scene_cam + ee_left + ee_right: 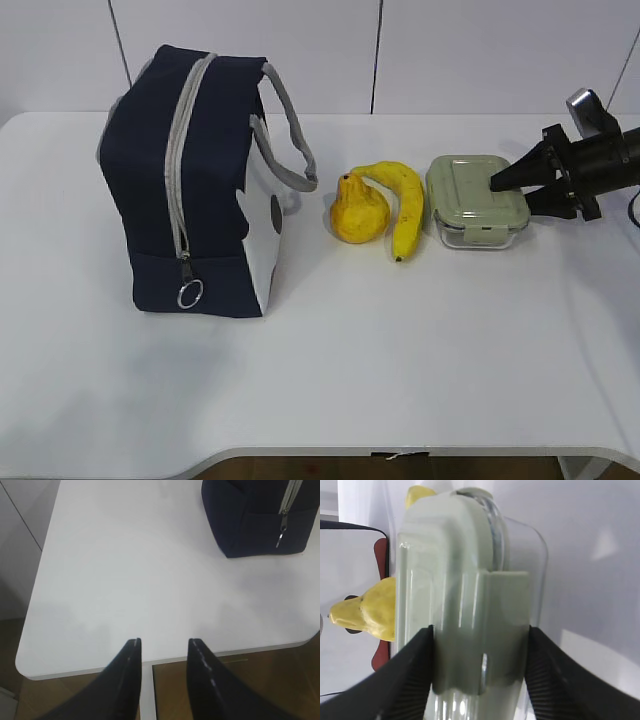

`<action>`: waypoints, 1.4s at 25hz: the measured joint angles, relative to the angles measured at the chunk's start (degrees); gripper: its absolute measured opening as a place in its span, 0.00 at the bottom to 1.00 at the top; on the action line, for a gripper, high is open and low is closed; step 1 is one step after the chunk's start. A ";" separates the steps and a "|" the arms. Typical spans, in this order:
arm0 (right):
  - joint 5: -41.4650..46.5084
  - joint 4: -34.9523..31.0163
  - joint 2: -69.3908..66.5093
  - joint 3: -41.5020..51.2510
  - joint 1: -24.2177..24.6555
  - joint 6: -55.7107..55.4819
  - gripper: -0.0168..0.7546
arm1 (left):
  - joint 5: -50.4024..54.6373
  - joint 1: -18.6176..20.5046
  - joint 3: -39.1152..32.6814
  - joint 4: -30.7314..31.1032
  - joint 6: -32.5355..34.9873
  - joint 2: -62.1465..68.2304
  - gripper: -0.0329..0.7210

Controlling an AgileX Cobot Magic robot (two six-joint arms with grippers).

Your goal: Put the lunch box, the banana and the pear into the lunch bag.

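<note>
Right gripper (515, 190) reaches in slanting down from the right, fingers clamped on the lunch box (476, 199), top and bottom. Box rests on table (400, 350); banana (403, 209) and pear (358, 210) just beside it; zipped lunch bag (190, 180) stands further left. Left gripper (164, 652) hangs parted, holding nothing, over the table corner.

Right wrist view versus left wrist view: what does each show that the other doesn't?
Only the right wrist view shows the lunch box between the right claw fingers, plus the banana. Only the left wrist view shows the lunch bag's zipper, closed, far ahead of the open, empty left claw. Both show the white table.
</note>
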State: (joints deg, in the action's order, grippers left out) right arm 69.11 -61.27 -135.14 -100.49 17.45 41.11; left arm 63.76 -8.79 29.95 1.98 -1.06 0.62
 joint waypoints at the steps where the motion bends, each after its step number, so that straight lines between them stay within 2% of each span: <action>1: 0.00 -0.13 0.00 0.00 0.00 0.00 0.58 | 0.00 0.00 0.00 0.00 0.00 0.00 0.36; 24: 0.02 -1.04 -0.35 0.00 0.00 -3.75 0.52 | 0.00 0.00 0.00 0.00 0.00 0.00 0.36; 35: -1.04 2.20 1.58 0.00 -0.24 -8.30 0.52 | 0.00 0.00 0.00 0.00 0.00 0.00 0.36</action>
State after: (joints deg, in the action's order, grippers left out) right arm 68.07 -59.07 -133.56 -100.49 17.21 32.81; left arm 63.76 -8.79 29.95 1.98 -1.06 0.62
